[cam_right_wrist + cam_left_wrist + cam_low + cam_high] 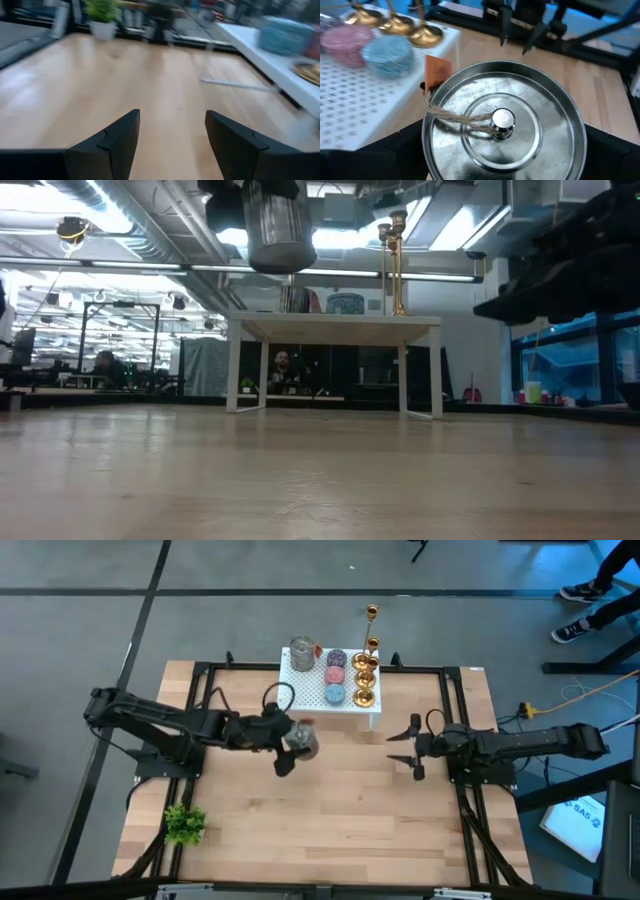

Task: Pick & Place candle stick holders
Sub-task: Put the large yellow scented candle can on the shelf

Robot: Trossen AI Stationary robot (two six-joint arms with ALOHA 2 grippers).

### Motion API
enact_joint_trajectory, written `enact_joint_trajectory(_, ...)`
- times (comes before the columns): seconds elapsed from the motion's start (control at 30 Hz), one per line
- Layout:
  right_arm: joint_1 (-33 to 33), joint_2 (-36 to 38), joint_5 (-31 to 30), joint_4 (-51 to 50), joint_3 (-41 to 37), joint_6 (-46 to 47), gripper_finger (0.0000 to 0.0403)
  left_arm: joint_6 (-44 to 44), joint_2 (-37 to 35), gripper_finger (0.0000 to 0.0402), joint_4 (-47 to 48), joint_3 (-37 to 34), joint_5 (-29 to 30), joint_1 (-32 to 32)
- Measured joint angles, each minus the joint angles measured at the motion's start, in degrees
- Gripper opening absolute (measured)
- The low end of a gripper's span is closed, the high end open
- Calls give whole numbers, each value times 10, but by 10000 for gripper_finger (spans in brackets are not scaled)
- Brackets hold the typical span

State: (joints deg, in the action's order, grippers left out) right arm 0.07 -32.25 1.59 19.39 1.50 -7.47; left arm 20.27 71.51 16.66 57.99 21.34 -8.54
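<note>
My left gripper (292, 743) is clamped on a silver tin (303, 739), held up off the table (330, 820) just in front of the white stand (313, 692). In my left wrist view the tin (502, 122) fills the frame: round lid, small knob in the centre, twine tied to it, an orange tag at the rim. The low view shows the tin (280, 225) hanging high above the wood, clear of the surface.

My right gripper (409, 747) is part open, nothing between the fingers (107, 142), hovering over the table's right half, well apart from the stand.

The candle holders (365, 668) are untouched: gold, clustered on the stand's right end, bases close together, the tallest reaching past the back edge. In the low view two stems (393, 265) rise upright above the stand top. My left wrist view catches three flared bases (395, 22) in a row along the stand's edge.

Also on the stand: a second tin (302, 653) at the left end, then round discs (335, 676) between it and the holders, pink and blue among them. A small green plant (184, 824) sits at the table's near left corner. A person's legs (590, 600) show on the floor beyond the table, far right.
</note>
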Motion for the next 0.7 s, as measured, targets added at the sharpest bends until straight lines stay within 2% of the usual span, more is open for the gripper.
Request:
enact_joint_trajectory(0.17,-28,31,-52,-53,0,15,232,0,0,354,69,47,0,27)
enact_joint_trajectory(0.3,-32,64,-171,-84,0,62,232,-1,11,354,145,109,12,46)
enact_joint_trajectory(0.37,-30,85,-222,-105,0,66,232,-5,17,354,147,130,20,55)
enact_joint_trajectory(0.47,-23,113,-216,-131,0,44,232,-9,17,354,164,141,21,77)
enact_joint_trajectory(0.7,-22,181,-80,-202,0,9,232,-30,42,354,178,140,-50,162)
